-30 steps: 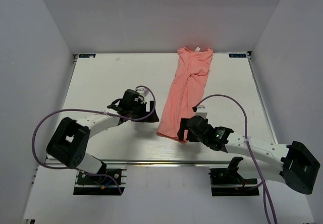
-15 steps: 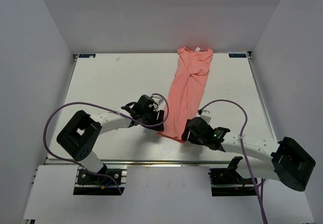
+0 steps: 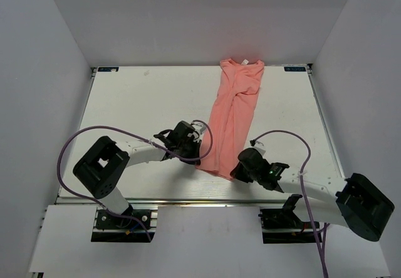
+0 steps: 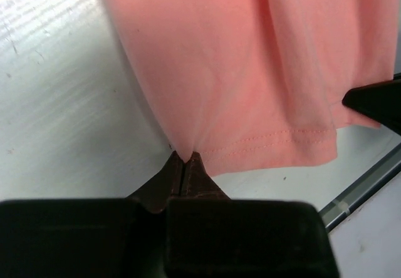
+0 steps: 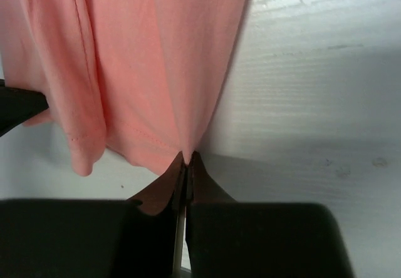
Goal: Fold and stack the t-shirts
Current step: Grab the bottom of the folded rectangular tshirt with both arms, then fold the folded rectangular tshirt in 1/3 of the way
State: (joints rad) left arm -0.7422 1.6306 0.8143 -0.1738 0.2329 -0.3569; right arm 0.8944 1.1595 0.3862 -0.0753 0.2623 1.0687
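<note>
Salmon-pink cloth, the t-shirt (image 3: 233,109), lies on the white worktop (image 3: 138,102) as a long, narrow, bunched strip, right of centre. Its collar, with a small white label (image 3: 245,61), sits at the far edge. Its hem reaches toward the near edge, between the two arms. The left gripper (image 3: 195,157) is at the hem's left corner. The left wrist view shows its fingers (image 4: 168,179) pressed together on a pinch of fabric beside the stitched hem line, with creases fanning up from the tips. The right gripper (image 3: 235,171) is at the hem's right side. In the right wrist view its fingers (image 5: 205,187) likewise meet on the shirt's edge, the cloth drawn to a point between them. Each wrist view catches a dark tip of the other gripper at the frame's side, so the two are near each other, with the width of the hem between them. In the right wrist view the hem's far corner curls into a small rounded fold.
</note>
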